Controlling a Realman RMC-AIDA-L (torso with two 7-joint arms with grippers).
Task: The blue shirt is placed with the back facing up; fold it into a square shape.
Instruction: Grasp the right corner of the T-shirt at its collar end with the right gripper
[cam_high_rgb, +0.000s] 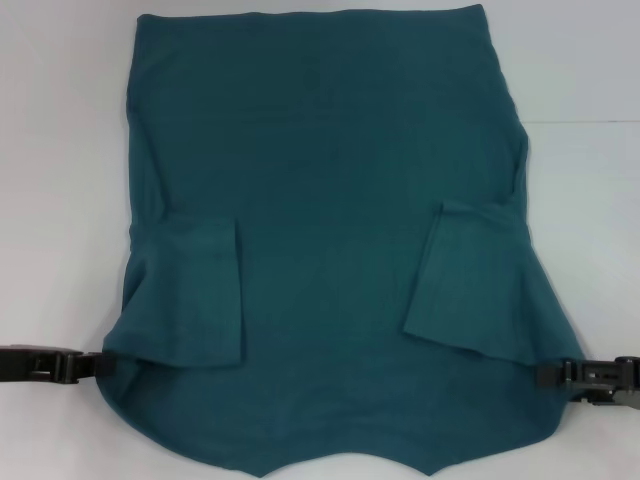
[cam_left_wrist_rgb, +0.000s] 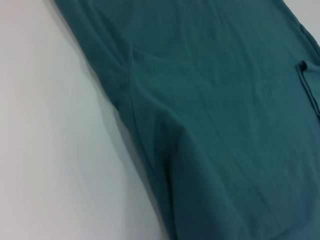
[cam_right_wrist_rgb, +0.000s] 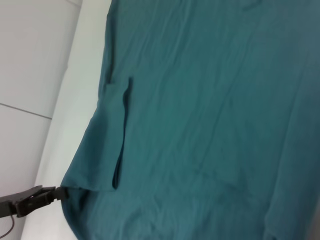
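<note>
Blue shirt lies flat on the white tabletop, plain side up, filling most of the head view. Long axis runs near-to-far from the robot: straight hem at the far edge, collar/shoulder end nearest, dipping toward the robot. Both sleeves are already folded inward onto the body, left sleeve flap and right sleeve flap. Left end effector sits low at the shirt's left edge, around shoulder level; right end effector mirrors it on the right edge. Only the left one looks pinched on the fabric edge, also visible in the right wrist view with cloth drawn to its tip. My read: sleeve tuck done, lengthwise fold in hand. Next move likely calls for both arms to lift the near end together, carry it toward the far hem at matched height and speed, and lay it down square. Uneven pull would skew the fold or flip the sleeves back out.
</note>
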